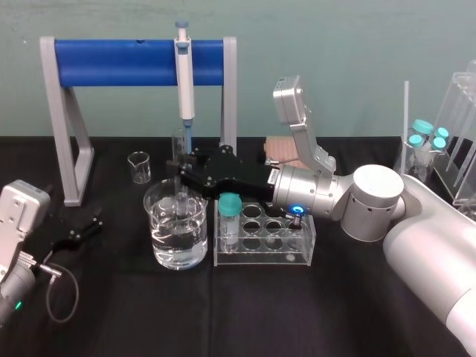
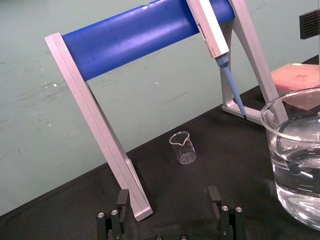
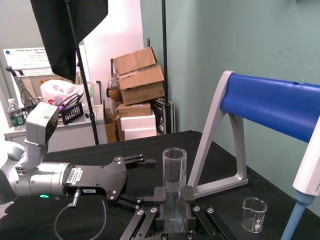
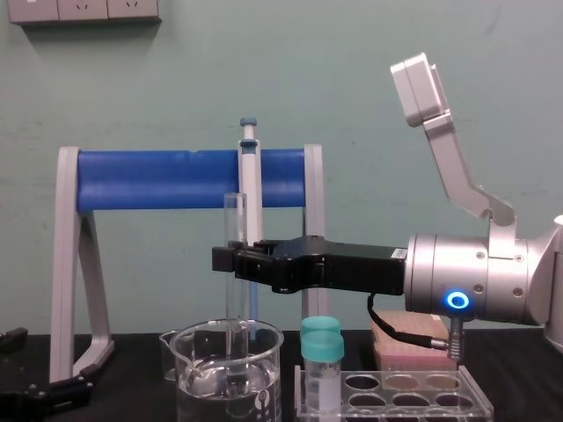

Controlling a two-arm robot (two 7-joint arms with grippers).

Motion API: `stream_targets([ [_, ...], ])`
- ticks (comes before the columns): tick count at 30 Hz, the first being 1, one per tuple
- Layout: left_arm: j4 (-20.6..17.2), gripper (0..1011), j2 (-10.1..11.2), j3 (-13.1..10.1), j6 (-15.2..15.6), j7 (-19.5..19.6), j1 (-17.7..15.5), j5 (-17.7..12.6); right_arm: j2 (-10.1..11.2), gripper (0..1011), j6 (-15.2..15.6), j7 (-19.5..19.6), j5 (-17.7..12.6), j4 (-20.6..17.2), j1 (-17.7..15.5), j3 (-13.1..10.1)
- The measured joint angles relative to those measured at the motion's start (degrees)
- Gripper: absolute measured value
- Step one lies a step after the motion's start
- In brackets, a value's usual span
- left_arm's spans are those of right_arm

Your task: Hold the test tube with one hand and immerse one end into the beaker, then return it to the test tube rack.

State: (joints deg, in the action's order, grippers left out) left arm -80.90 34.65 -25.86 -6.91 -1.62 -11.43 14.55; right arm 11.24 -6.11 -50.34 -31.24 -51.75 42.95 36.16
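The test tube [image 4: 233, 224] stands upright, pinched by our right gripper [image 4: 229, 261], its lower end in the beaker [image 4: 195, 387] water beside the test tube rack [image 1: 301, 253]; our left gripper [image 1: 83, 230] lies spread open on the table [image 1: 238, 316]

- The test tube [image 4: 234, 220] stands upright, its lower end in the beaker [image 1: 197, 239].
- The test tube rack [image 1: 297, 251] sits just right of the beaker.
- The small beaker [image 1: 138, 166] stands behind the beaker, leftward.
- My left gripper [image 1: 82, 229] rests left of the beaker.
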Motion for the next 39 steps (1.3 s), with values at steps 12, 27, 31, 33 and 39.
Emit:
stream_targets([
  [12, 0.0, 1000, 0.0, 0.0, 0.0, 0.0, 0.0, 0.0, -0.1, 225, 0.0, -0.1, 0.0, 0.2, 0.1, 0.0],
  [27, 0.0, 1000, 0.0, 0.0, 0.0, 0.0, 0.0, 0.0, 0.1, 225, 0.0, -0.3, 0.0, 0.0, 0.1, 0.2],
  [31, 0.0, 1000, 0.0, 0.0, 0.0, 0.0, 0.0, 0.0, 0.1, 224, 0.0, -0.3, 0.0, 0.0, 0.1, 0.2],
  [33, 0.0, 1000, 0.0, 0.0, 0.0, 0.0, 0.0, 0.0, 0.1, 225, 0.0, -0.3, 0.0, 0.0, 0.0, 0.2],
  [39, 0.0, 1000, 0.0, 0.0, 0.0, 0.0, 0.0, 0.0, 0.2, 225, 0.0, -0.3, 0.0, -0.2, -0.1, 0.2],
])
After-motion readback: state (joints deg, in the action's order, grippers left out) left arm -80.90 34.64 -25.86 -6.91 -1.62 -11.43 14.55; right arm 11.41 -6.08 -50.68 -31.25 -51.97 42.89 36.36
